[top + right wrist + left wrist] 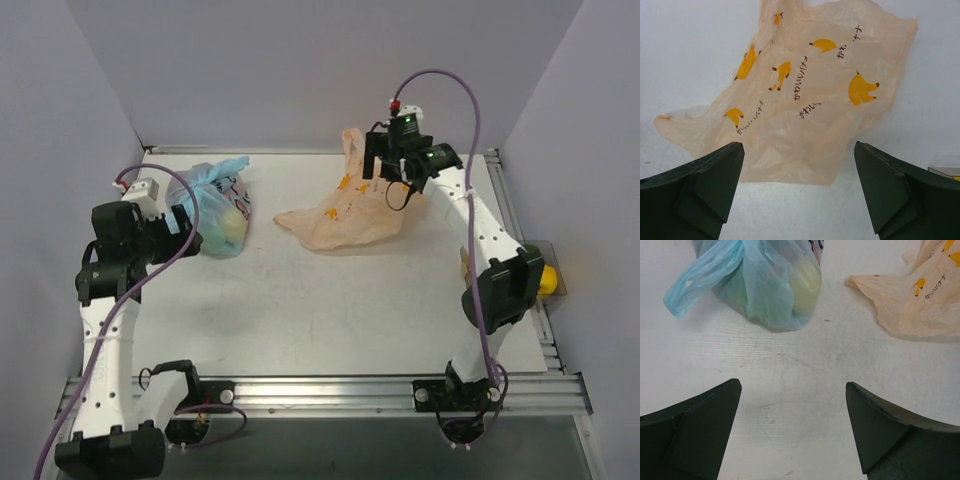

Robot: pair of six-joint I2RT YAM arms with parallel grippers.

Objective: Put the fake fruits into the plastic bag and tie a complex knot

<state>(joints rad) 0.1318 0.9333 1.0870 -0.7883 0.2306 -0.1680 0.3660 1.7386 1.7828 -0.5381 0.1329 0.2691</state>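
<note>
Plastic bag (350,215) (910,300) (810,110): peach-orange, thin and translucent, with yellow banana prints and dark lettering. It lies limp and flattened on the white surface (300,310), at about 1 o'clock from the middle in the top view. One loop handle runs from it toward 12 o'clock and the back wall.

My right pincer (390,175) (799,150) hangs above the bag's 2 o'clock edge. Its jaws are spread wide with nothing between them; my wrist view shows the bag through the gap, with neither finger touching it.

At about 10 o'clock there is a second bag (215,210) (765,285), clear with light-blue tied handles. It sits well apart from the peach one, and a yellow-green fruit (230,228) (807,282) shows through its skin.

My left pincer (183,230) (792,390) sits just beside that bag on its 9 o'clock side. Its jaws are also fully apart and empty, with bare surface between the fingers.

At 3 o'clock, off the surface edge, a yellow object (547,284) is half hidden behind my right arm. I cannot tell what it is.
</note>
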